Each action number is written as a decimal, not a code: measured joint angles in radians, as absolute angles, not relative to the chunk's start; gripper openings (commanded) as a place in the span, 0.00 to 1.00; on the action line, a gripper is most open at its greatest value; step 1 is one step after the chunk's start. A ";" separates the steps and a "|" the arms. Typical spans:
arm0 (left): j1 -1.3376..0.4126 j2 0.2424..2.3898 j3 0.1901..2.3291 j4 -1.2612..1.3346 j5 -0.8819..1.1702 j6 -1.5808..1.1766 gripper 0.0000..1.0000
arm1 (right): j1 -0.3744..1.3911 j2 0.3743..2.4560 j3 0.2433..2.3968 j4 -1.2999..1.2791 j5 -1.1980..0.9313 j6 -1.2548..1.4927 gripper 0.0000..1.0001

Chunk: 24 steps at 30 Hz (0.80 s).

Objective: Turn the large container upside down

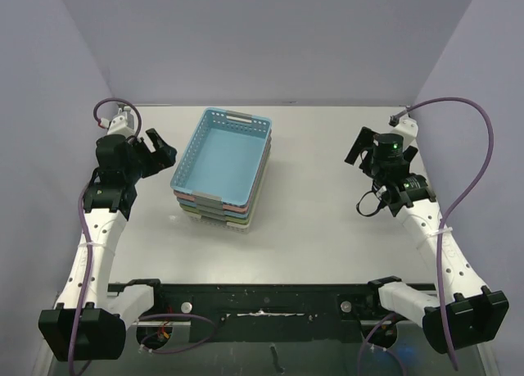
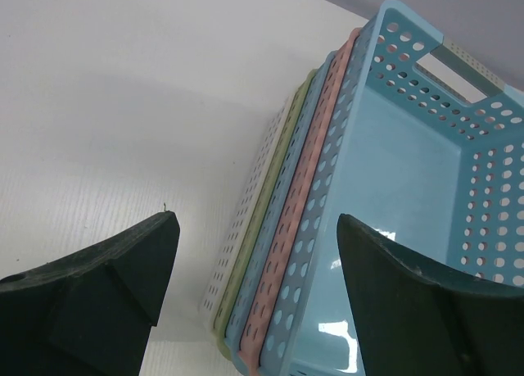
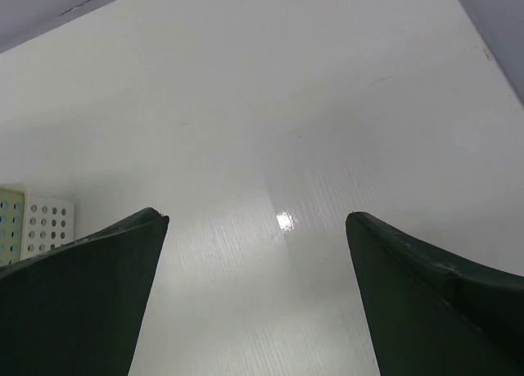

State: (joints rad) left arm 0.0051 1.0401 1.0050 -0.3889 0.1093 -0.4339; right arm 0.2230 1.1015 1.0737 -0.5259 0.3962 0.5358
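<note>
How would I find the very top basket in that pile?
Look at the white table, a little left of its middle, where a stack of holey baskets sits. The top basket is light blue, open side up and empty; the pink, green and whitish ones beneath show only their edges.

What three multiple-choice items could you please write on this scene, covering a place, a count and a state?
1. The stack stands:
A) beside the left tool
B) at the far right corner
C) against the arm bases

2. Baskets in the stack:
A) three
B) five
C) seven

3. The left tool is:
A) shut on a basket
B) shut, empty
C) open, empty

Key:
1 A: the top view shows the stack just to the side of the left tool.
2 B: the left wrist view shows five rims, blue, pink, blue, green and white.
3 C: its fingers stand wide apart, gripping nothing.
</note>
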 measured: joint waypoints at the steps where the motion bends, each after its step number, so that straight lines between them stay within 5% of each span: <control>1: 0.005 1.040 1.005 -0.388 0.109 -0.434 0.78 | 0.223 1.096 1.066 -0.520 0.398 0.536 0.98; 24: -0.015 1.074 0.973 -0.327 0.154 -0.442 0.79 | 0.223 1.061 1.021 -0.509 0.402 0.535 0.98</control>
State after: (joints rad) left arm -0.0151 1.0744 0.9726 -0.3275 0.1543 -0.4419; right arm 0.2230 1.0607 1.0214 -0.5091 0.4023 0.5354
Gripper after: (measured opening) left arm 0.786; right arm 0.978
